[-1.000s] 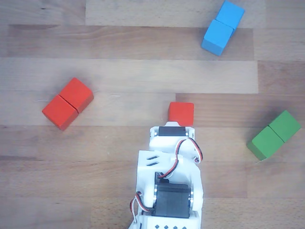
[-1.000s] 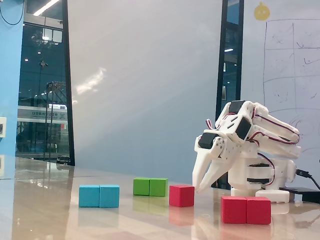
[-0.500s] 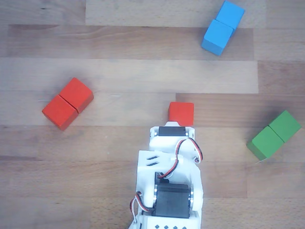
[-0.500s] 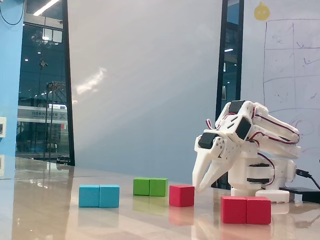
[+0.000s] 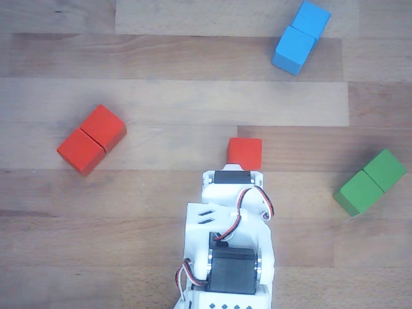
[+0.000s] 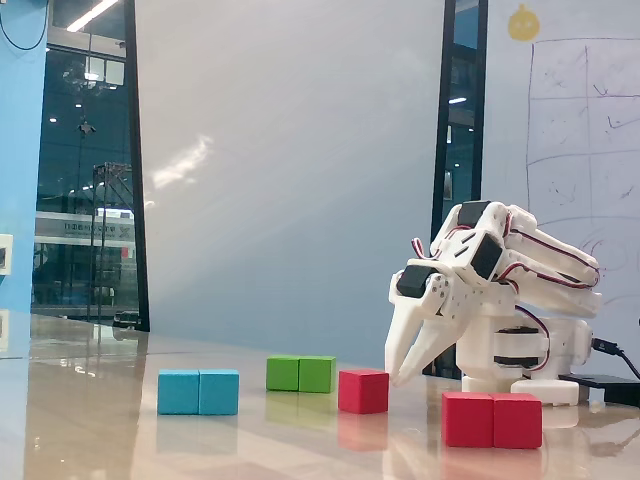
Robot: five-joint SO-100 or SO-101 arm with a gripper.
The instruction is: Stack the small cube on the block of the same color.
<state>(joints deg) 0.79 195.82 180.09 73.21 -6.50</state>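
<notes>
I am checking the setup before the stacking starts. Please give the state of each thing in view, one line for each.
small cube: flat on the table, not gripped.
red block: on the table, nothing on it.
blue block: lying flat.
green block: lying flat.
gripper: tips beside the small cube, apparently holding nothing.

Your surface (image 5: 161, 96) is planked wood with visible grain, glossy enough to mirror the blocks in the fixed view. The small cube (image 5: 245, 153) looks matt; the fingers (image 6: 405, 350) are smooth white plastic.
</notes>
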